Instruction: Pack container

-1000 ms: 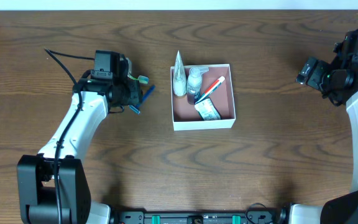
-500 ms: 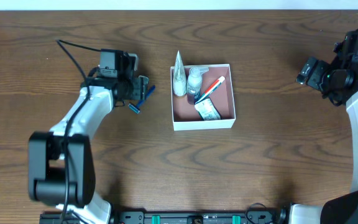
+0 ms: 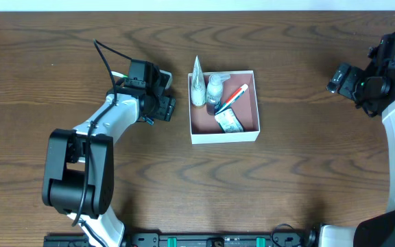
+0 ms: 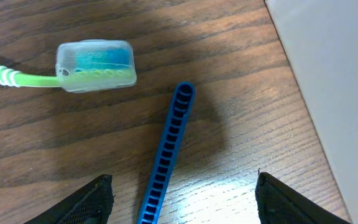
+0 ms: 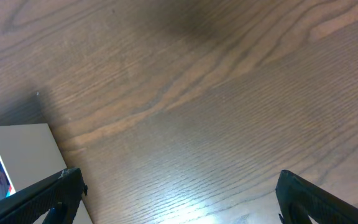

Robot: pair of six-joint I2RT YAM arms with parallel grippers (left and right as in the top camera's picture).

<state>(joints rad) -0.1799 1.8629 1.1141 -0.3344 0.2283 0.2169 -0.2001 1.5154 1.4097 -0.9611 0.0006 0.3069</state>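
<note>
Left gripper (image 4: 183,186): jaws spread above a blue comb (image 4: 166,149), gripping nothing. The container (image 3: 225,136) lies just beside it, rightward. Right gripper (image 5: 179,186): spread, empty, well apart.

I see a blue comb (image 4: 168,151) on the wooden table (image 4: 36,162), near a green toothbrush (image 4: 96,66) with capped head.

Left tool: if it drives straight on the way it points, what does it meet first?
Most likely the blue comb, lying between the fingers of the open left tool. Toothbrush and container sit off to the sides; depth unclear.
</note>
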